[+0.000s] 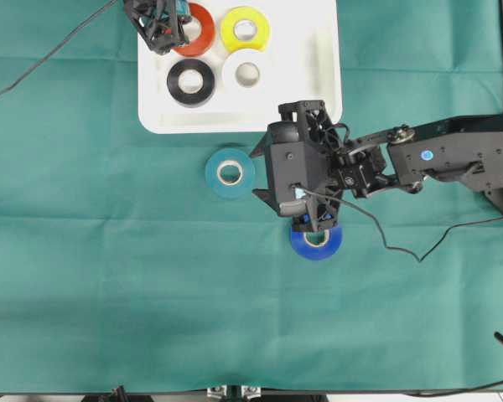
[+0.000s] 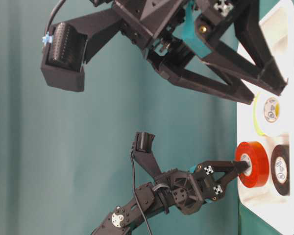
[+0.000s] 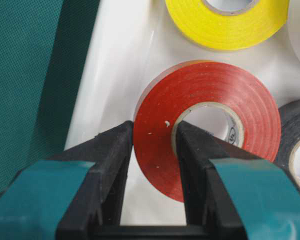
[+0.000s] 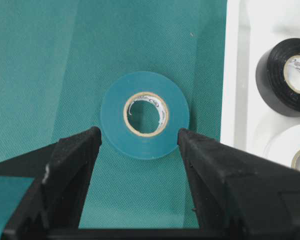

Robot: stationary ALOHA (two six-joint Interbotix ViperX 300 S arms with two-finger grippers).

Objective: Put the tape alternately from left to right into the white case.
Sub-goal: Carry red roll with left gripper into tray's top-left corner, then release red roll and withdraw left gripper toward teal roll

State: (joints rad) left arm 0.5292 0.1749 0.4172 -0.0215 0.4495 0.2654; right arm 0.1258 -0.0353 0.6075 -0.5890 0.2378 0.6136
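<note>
The white case (image 1: 318, 100) holds the red tape (image 1: 203, 29), yellow tape (image 1: 245, 29), black tape (image 1: 191, 82) and white tape (image 1: 247, 74). My left gripper (image 1: 183, 35) is shut on the red tape (image 3: 210, 85), one finger inside its core and one outside the ring (image 3: 154, 132), at the case's far left corner. Teal tape (image 1: 230, 173) lies flat on the cloth below the case. My right gripper (image 4: 139, 137) stands open, its fingertips flanking the near edge of the teal tape (image 4: 145, 115) without touching it. Blue tape (image 1: 316, 243) shows partly from under the right gripper's body.
A green cloth (image 1: 109, 276) covers the table. The right arm (image 1: 453, 155) reaches in from the right edge, and its cable (image 1: 386, 239) trails over the cloth. Another cable (image 1: 50, 54) runs from the left arm at the top left.
</note>
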